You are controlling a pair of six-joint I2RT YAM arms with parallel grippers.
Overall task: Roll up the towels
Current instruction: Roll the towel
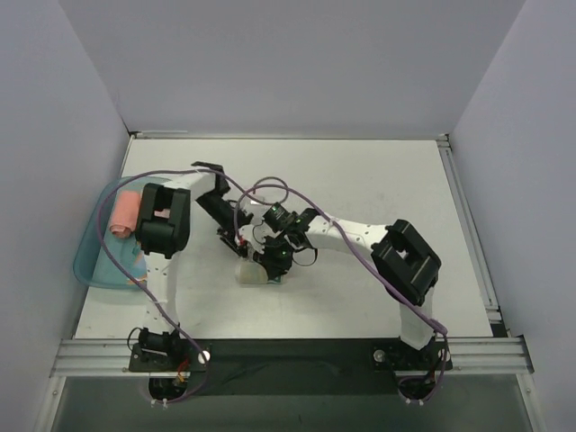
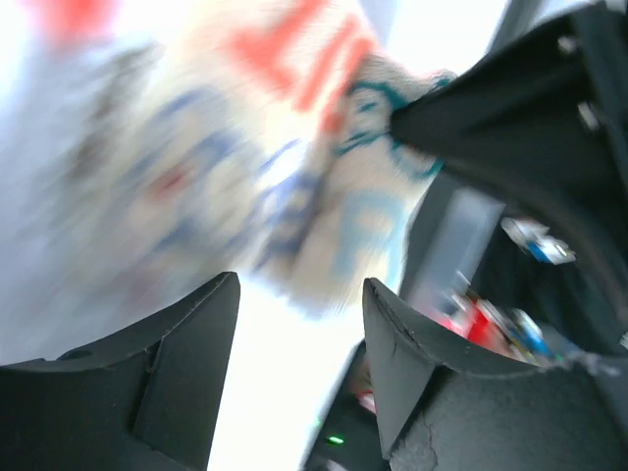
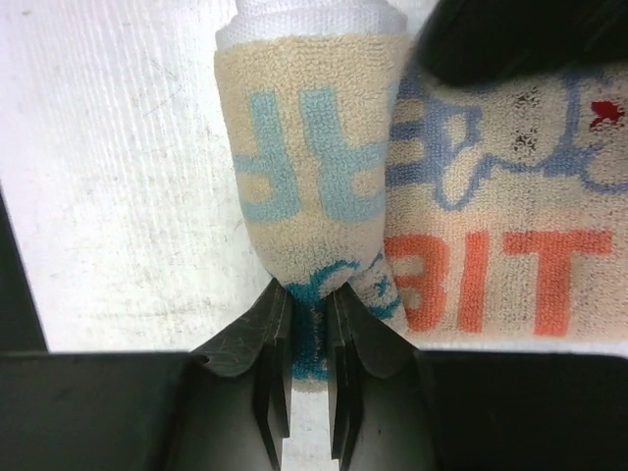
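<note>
Whitish lettered towel (image 3: 314, 186) roll points away from right fingers (image 3: 270, 343) pinching it; left fingers (image 2: 147, 373) spread.

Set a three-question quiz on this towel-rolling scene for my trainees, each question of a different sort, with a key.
1. True or false: the right gripper is shut on a fold of the lettered towel.
2. Where does the pink towel lie? A) in the teal tray; B) under the right arm; C) at the table's far right corner.
3. Fill in: the left gripper has its jaws ____, with nothing between them.

Key: 1 true; 2 A; 3 open.
</note>
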